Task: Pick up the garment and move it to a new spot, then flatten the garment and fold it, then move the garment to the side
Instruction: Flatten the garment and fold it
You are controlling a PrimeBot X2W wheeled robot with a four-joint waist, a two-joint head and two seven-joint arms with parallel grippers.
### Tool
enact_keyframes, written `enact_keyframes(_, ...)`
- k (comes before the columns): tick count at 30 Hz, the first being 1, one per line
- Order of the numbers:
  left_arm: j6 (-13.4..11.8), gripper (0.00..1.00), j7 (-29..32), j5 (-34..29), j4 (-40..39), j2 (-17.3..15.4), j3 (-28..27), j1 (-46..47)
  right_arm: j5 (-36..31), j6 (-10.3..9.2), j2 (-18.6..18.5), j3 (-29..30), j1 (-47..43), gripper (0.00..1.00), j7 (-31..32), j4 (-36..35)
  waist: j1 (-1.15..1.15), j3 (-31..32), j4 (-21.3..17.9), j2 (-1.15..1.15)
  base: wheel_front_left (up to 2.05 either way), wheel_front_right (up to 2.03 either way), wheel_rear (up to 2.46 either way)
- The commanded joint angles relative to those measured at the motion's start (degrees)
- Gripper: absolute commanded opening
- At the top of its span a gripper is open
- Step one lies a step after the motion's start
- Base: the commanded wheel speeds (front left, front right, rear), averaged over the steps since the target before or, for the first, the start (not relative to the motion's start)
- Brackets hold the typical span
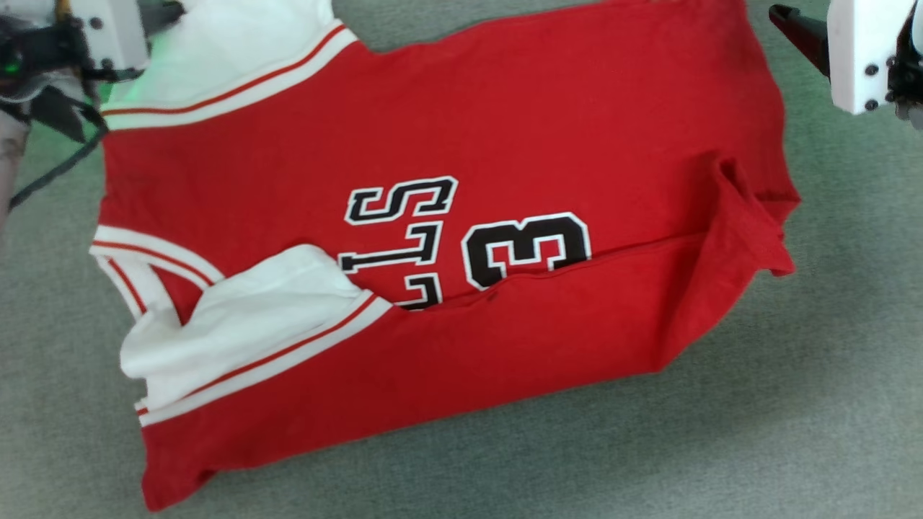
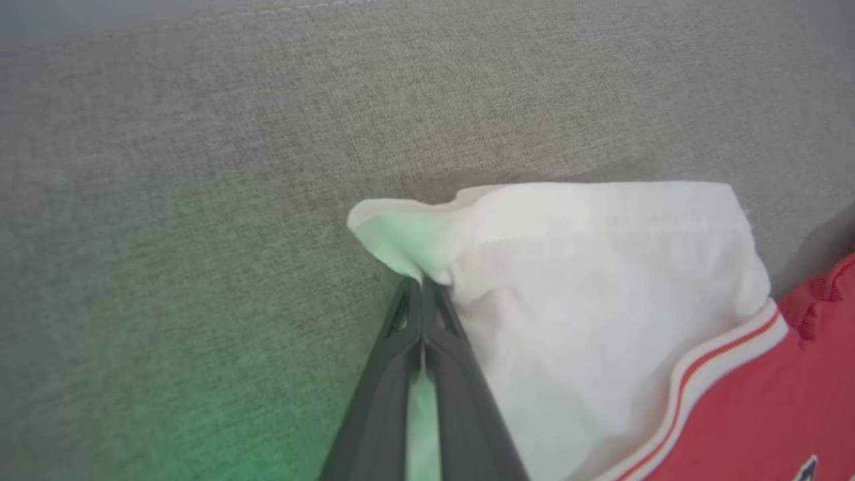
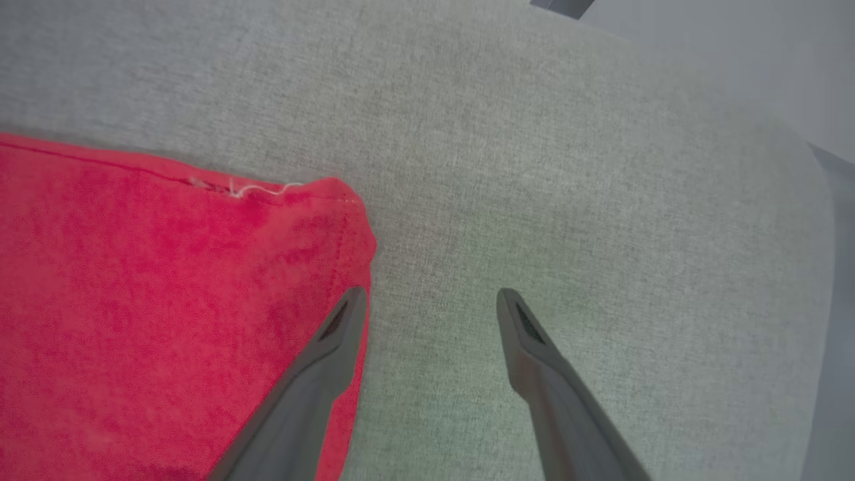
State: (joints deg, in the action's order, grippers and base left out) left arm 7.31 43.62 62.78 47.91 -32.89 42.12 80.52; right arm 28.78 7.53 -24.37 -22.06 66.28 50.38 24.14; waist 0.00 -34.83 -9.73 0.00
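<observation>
A grey woven worktop [image 1: 721, 447] lies under everything in the head view. The garment [image 1: 461, 130] is spread sideways on it across most of the frame, collar end at the left and hem at the right, red front facing up. Its lower long edge is turned up as a flap [image 1: 505, 346] that covers the bottom of the print [image 1: 526, 249], black characters edged in white, among them a 3. At the right middle of the frame the hem is rumpled into a raised crease [image 1: 743, 209].

Two white sleeves sit at the left, each bordered by a white band with a red stripe. The upper sleeve [image 1: 238, 50] is at the top left. The lower sleeve [image 1: 245, 324] is at the lower left, folded in over the front.

At the centre of the left wrist view the left end effector [image 2: 422, 288] is closed, pinching the edge of the upper sleeve. Pale cloth shows between its dark fingers, and a green glow tints the cloth and worktop there.

In the lower middle of the right wrist view the right end effector [image 3: 433, 297] is open, its fingers well apart. One finger [image 3: 314, 387] overlaps the edge of the red hem corner [image 3: 334, 207], and the other is over bare worktop. Whether either touches the cloth cannot be told. A short white thread [image 3: 257, 190] lies at the corner's seam.
</observation>
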Motion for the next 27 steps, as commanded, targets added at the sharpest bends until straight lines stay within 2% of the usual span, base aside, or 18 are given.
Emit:
enact_keyframes(1, 0.3, 0.00, 0.4, 0.5, 0.0, 1.2, 1.1, -1.4, 0.7, -0.09, 0.6, -0.8, 0.8, 1.00, 0.2, 1.3, 0.00, -0.5, 1.1, 0.00, 0.00, 0.00, 0.00)
enact_keyframes(8, 0.3, 0.00, -0.2, 1.9, -1.3, 1.4, 3.5, -0.5, 4.6, -0.09, 2.0, -4.7, 4.4, 1.00, 0.9, 9.5, 0.00, -1.1, 2.2, 0.00, 0.00, 0.00, 0.00)
enact_keyframes(10, 0.3, 0.00, -0.5, 2.7, -1.7, 1.5, 4.0, -0.4, 4.9, -0.09, 1.7, -6.2, 4.6, 0.43, 0.3, 10.7, 0.00, -1.1, 2.4, 0.00, 0.00, 0.00, 0.00)
enact_keyframes(11, 0.3, 0.00, -0.7, 3.2, -1.9, 1.5, 4.1, -0.4, 5.3, -0.09, 1.5, -6.8, 4.8, 0.08, 0.1, 11.1, 0.00, -1.0, 2.4, 0.00, 0.00, 0.00, 0.00)
enact_keyframes(12, 0.3, 0.00, -0.7, 3.7, -2.1, 1.5, 4.2, -0.4, 5.7, -0.09, 1.4, -7.3, 5.0, 0.00, -0.6, 11.3, 0.00, -1.0, 2.5, 0.00, 0.00, 0.00, 0.00)
enact_keyframes(17, 0.3, 0.00, -1.8, 5.3, -2.5, 1.3, 5.2, -0.5, 6.9, -0.09, 0.5, -9.3, 6.0, 0.00, -4.7, 12.6, 0.00, -0.5, 2.7, 0.00, 0.00, 0.00, 0.00)
enact_keyframes(27, 0.3, 0.00, -9.7, 9.4, -7.6, 1.5, 6.5, -2.0, 8.6, -0.09, -0.2, -13.5, 4.5, 0.00, -14.9, 14.2, 0.00, 4.5, 5.7, 0.00, 0.00, 0.00, 0.00)
